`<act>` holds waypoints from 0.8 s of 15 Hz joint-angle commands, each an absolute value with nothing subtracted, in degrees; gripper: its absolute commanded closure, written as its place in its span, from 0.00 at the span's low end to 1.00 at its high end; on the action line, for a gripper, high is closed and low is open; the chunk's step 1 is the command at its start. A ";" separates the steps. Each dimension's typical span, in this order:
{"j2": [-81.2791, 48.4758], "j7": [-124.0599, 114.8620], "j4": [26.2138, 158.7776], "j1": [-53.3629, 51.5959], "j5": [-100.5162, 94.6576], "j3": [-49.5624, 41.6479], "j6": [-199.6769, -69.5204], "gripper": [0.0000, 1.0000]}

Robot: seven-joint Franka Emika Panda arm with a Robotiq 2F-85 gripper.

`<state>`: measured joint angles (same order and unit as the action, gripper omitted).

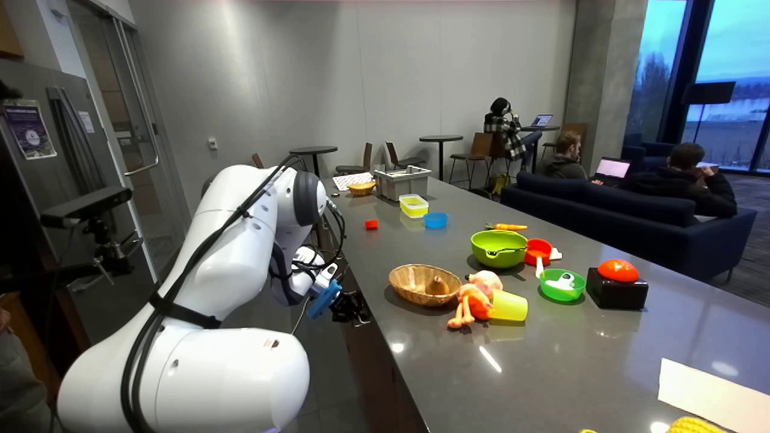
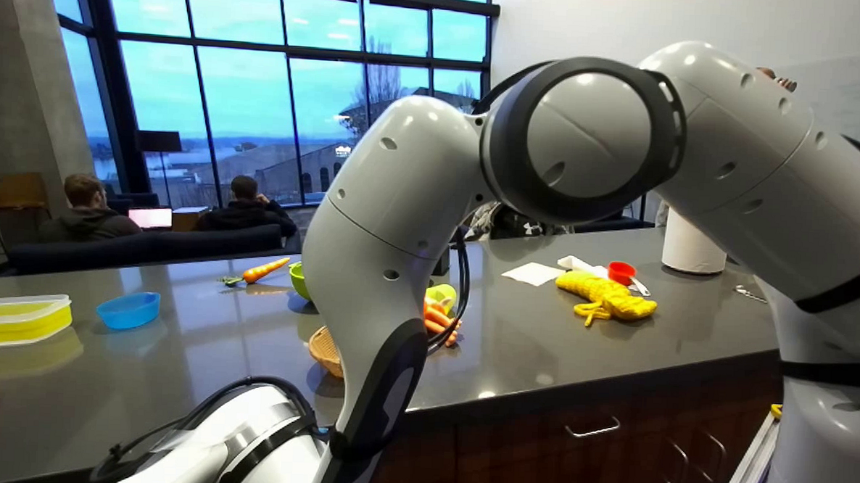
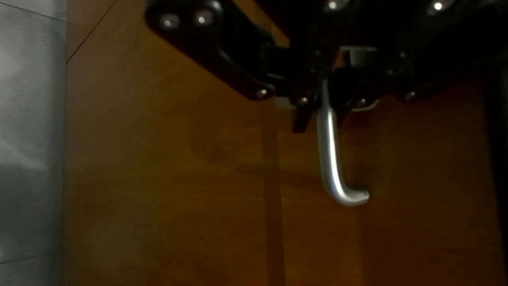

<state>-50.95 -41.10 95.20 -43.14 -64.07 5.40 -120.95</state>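
"Silver is the handle [image 3: 329, 143]; is it held?"

"Yes. It is pinched between the narrow-set fingers [image 3: 301, 122] of the gripper [image 3: 324, 113] and is joined to the cabinet [image 3: 178, 159] by its bent end, a gap being left behind it."

"How is the gripper bounded?"

"In an exterior view it is placed just beside the counter [image 1: 541, 373], lower than the top's edge. Near that edge a basket [image 1: 415, 299] and a red piece [image 1: 371, 224] are set. Floor [image 3: 27, 119] is seen past the cabinet in the wrist view."

"Can any writing be read?"

"Poster [image 1: 30, 129] print is too small to be made out; on dark fabric [image 2: 509, 223] a white Under Armour emblem [image 2: 532, 228] is shown."
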 commanded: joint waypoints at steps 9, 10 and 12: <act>-56.54 -38.83 92.31 -41.39 -63.87 9.44 -124.69 0.99; -56.65 -38.98 92.43 -41.32 -63.92 9.53 -124.74 0.99; -57.05 -39.17 92.58 -41.16 -64.02 9.77 -125.18 0.99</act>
